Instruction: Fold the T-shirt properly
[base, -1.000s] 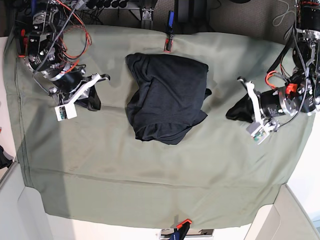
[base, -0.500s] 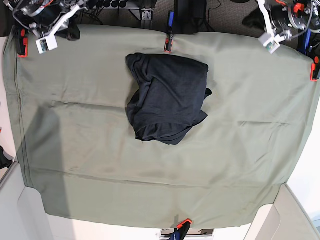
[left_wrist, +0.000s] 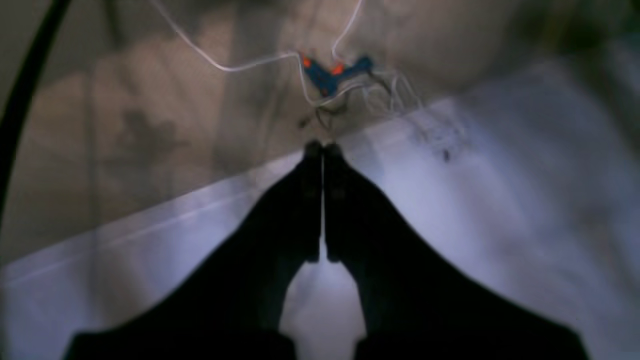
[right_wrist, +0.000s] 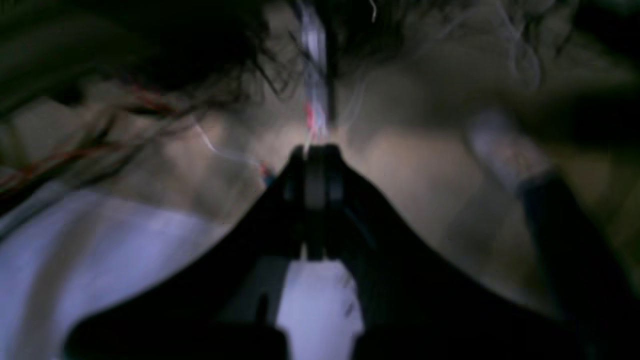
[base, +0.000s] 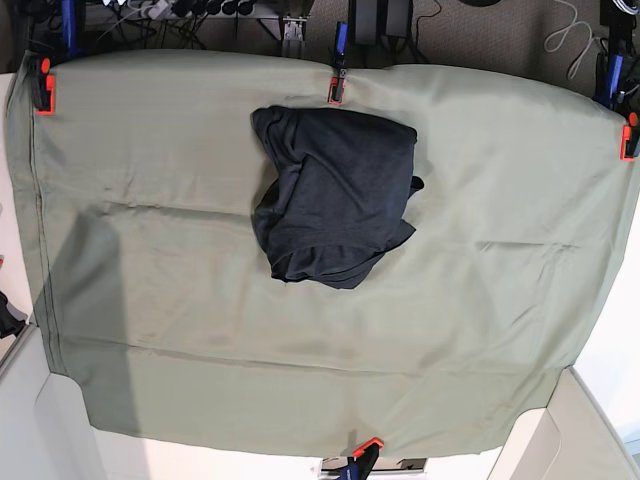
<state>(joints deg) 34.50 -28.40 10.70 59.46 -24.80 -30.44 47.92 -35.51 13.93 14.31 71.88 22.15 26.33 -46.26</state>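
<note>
Both arms having pulled out of the base view since a moment ago, the left claw (left_wrist: 322, 150) and right claw (right_wrist: 315, 152) are still moving, clenched and empty while the T-shirt (base: 338, 195) is lying folded into a compact bundle mid-surface (base: 200, 300), apparently finished.

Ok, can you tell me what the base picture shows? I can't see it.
A dark T-shirt lies folded in a rumpled bundle on a green table cloth. Orange clamps hold the cloth's edges. No robot arms are in this picture.
</note>
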